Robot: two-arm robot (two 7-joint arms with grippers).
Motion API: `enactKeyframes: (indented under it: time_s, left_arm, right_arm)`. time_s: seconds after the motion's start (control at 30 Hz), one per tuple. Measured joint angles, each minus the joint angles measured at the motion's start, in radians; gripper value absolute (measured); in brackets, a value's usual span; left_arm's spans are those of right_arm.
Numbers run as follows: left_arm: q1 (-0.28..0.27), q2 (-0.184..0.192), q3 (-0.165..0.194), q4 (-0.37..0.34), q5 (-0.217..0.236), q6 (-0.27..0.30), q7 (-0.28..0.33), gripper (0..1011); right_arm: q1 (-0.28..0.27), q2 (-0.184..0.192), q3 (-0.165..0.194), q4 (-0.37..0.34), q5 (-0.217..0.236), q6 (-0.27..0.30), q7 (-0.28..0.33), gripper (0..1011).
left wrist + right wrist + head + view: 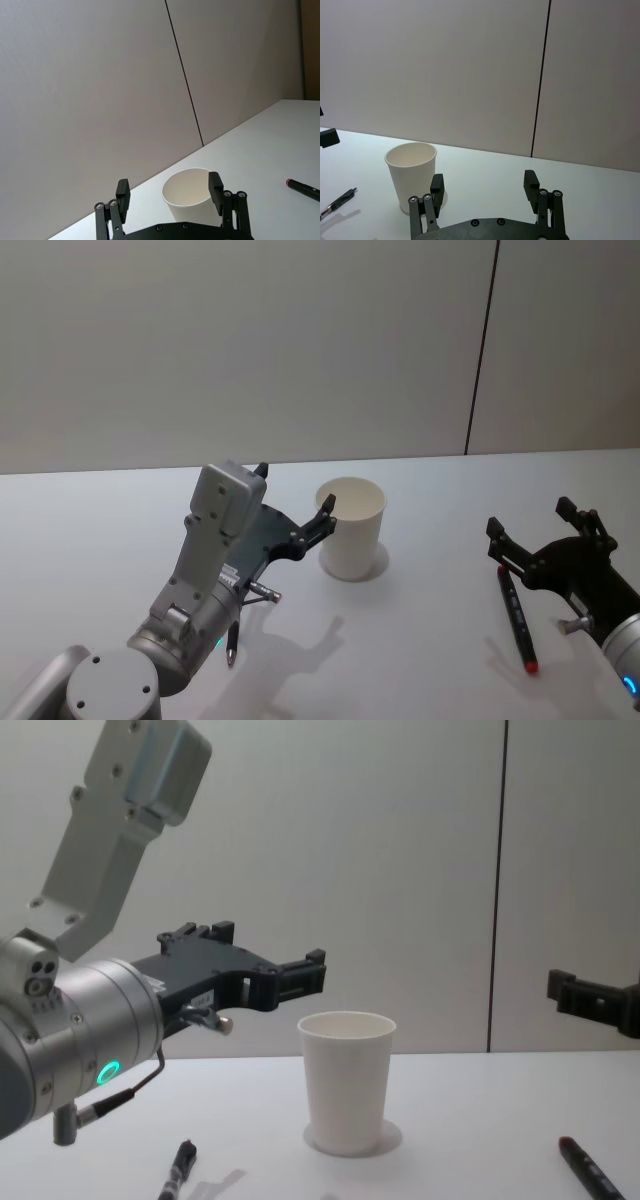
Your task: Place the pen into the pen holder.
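Gaping jaws, empty: left gripper (295, 490) by pen holder (352, 525), right gripper (530, 517) near pen (515, 620); head view: second pen (232, 640).

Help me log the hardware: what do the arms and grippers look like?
The left gripper and right gripper are matte black linkage claws with silver pivot screws and blocky fingertips. The left arm is silver-grey cylinders with a glowing teal ring, a thin black cable and a pale boxy housing.
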Motion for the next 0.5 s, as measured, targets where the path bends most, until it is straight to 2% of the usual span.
enactKeyframes:
  time_s: [0.5]
  left_arm:
    - [0.000,0.000,0.000,0.000,0.000,0.000,0.000,1000]
  right_arm:
    - [0.000,0.000,0.000,0.000,0.000,0.000,0.000,1001]
